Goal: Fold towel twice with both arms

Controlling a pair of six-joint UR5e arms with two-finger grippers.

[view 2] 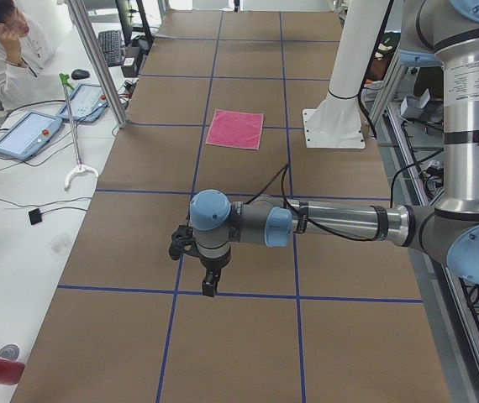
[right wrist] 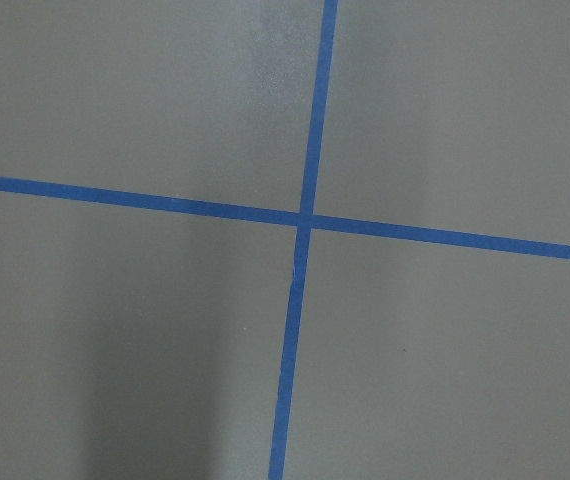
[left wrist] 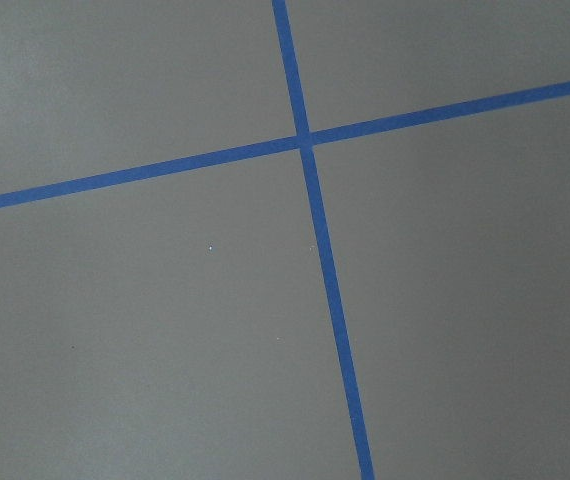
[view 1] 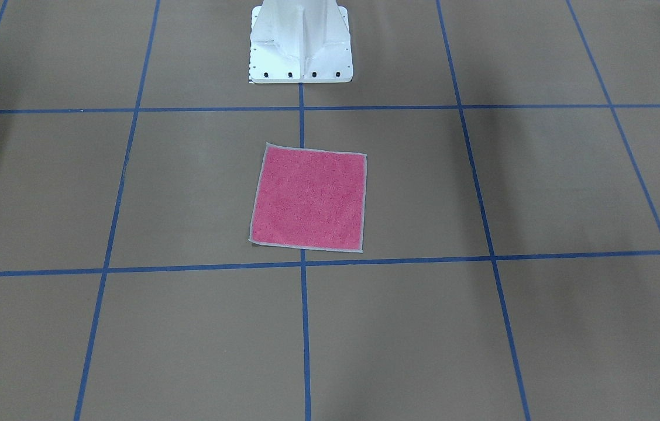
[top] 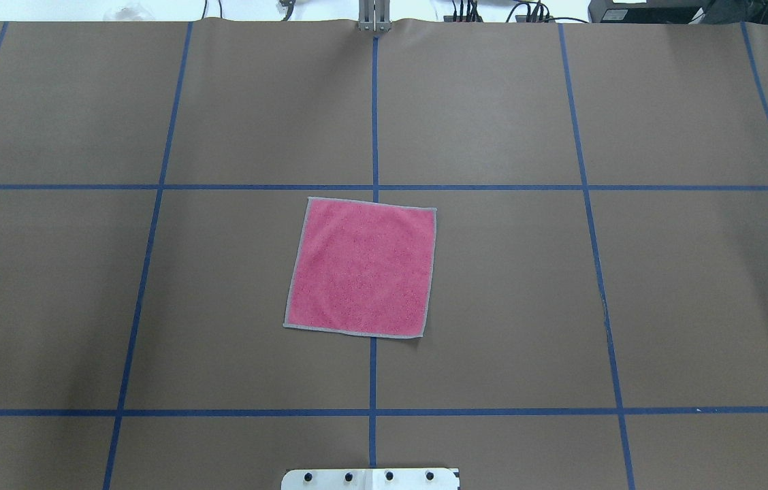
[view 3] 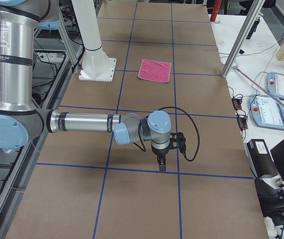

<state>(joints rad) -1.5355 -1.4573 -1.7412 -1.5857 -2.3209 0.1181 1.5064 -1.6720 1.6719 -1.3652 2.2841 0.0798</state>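
Observation:
The towel (top: 361, 267) lies flat and unfolded, pink face up with a light grey border, near the table's centre, in front of the white pedestal (view 1: 301, 44). It also shows as the towel (view 1: 308, 197), the towel (view 2: 234, 128) and the towel (view 3: 155, 70). My left gripper (view 2: 210, 285) points down over the table far from the towel, seen only in the exterior left view. My right gripper (view 3: 161, 165) hangs likewise at the other end, seen in the exterior right view and at the top edge of the exterior left view. Whether either is open or shut I cannot tell. Both wrist views show only brown table and blue tape.
Blue tape lines (top: 374, 187) grid the brown table. A side bench holds tablets (view 2: 28, 134) with a seated person (view 2: 0, 42) beside it. Another bench carries pendants (view 3: 269, 110). Metal posts (view 2: 97, 59) stand at the table's edge.

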